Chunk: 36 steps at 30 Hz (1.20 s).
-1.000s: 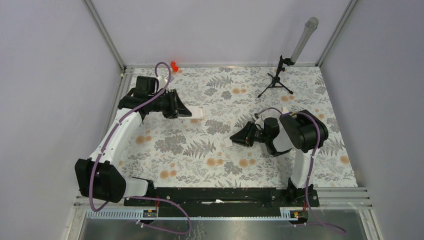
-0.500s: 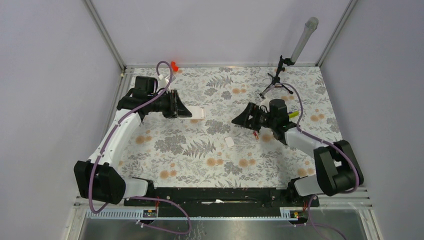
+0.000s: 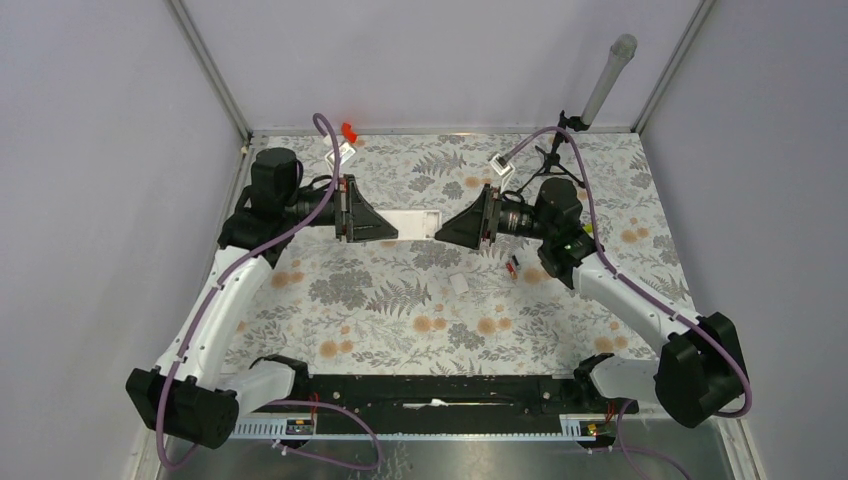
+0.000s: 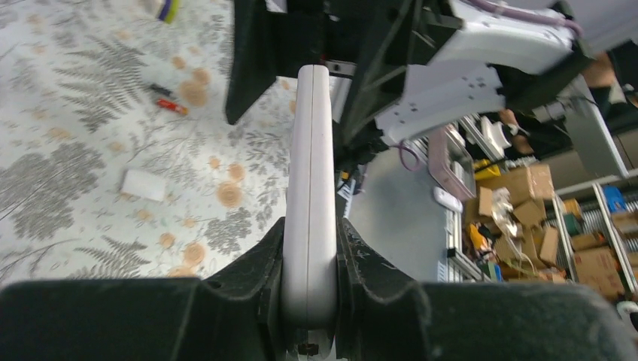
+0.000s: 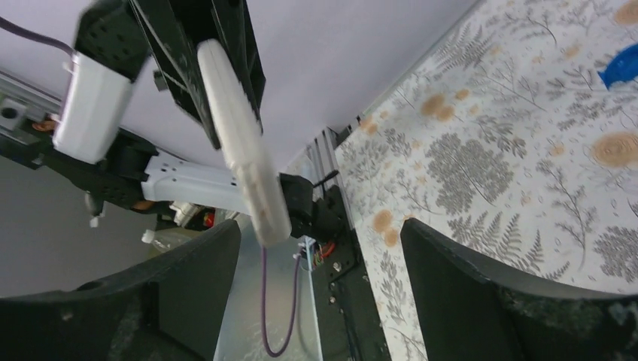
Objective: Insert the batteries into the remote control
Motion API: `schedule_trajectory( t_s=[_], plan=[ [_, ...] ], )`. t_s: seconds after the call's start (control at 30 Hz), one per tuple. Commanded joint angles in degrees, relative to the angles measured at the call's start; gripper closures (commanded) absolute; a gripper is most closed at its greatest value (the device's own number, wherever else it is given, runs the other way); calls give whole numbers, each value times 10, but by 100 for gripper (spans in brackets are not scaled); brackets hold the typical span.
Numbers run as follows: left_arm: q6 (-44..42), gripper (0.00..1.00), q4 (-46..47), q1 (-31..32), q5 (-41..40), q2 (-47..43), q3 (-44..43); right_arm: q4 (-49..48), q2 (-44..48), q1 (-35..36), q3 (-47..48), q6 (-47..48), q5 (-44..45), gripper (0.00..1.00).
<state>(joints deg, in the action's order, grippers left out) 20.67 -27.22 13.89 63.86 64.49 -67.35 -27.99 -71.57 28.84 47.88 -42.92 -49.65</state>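
My left gripper is shut on one end of the remote control, a slim white handset held level above the table and seen edge-on. Facing it from the right, my right gripper stands wide open. The remote control's free end reaches the mouth of those jaws, nearer the left finger and touching neither. The batteries, black with red, lie on the cloth below the right wrist.
A small white square plate lies on the floral cloth mid-table. A black tripod stands at the back right, a red piece at the back edge. A blue piece and a yellow-green bar lie on the cloth.
My right gripper rose from beside the white plate, swung back and left to face the remote, and opened wide. My left gripper turned and carried the remote toward the middle.
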Motion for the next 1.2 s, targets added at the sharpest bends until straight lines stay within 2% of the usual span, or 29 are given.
schedule_trajectory(
  t_s=[0.0,0.13,0.27,0.33,0.37,0.47,0.6,0.67,0.77,0.87,1.0,1.17],
  plan=[
    [11,100,76,15,85,-15,1,-128,11,10,27,-76,4,16],
    [21,99,89,23,89,-22,0,-181,5,25,36,-102,2,29],
    [65,94,140,24,80,-34,11,-209,-3,40,43,-125,12,58],
    [119,85,208,25,65,-43,28,-231,-1,43,37,-149,27,75],
    [179,81,261,25,58,-48,41,-238,2,43,32,-155,42,82],
    [338,61,448,25,32,-58,91,-244,20,43,13,-162,90,94],
    [445,50,560,25,8,-55,121,-243,39,43,-2,-156,137,97],
    [459,49,577,25,7,-53,125,-238,37,42,1,-155,137,97],
    [433,50,539,25,-2,-55,117,-233,28,43,7,-159,121,97],
    [385,56,464,27,-27,-55,105,-235,29,43,4,-161,117,96],
    [375,63,453,28,-53,-59,110,-219,26,42,12,-158,102,95],
    [376,58,459,31,-61,-55,112,-211,19,42,22,-167,92,94]
  ],
)
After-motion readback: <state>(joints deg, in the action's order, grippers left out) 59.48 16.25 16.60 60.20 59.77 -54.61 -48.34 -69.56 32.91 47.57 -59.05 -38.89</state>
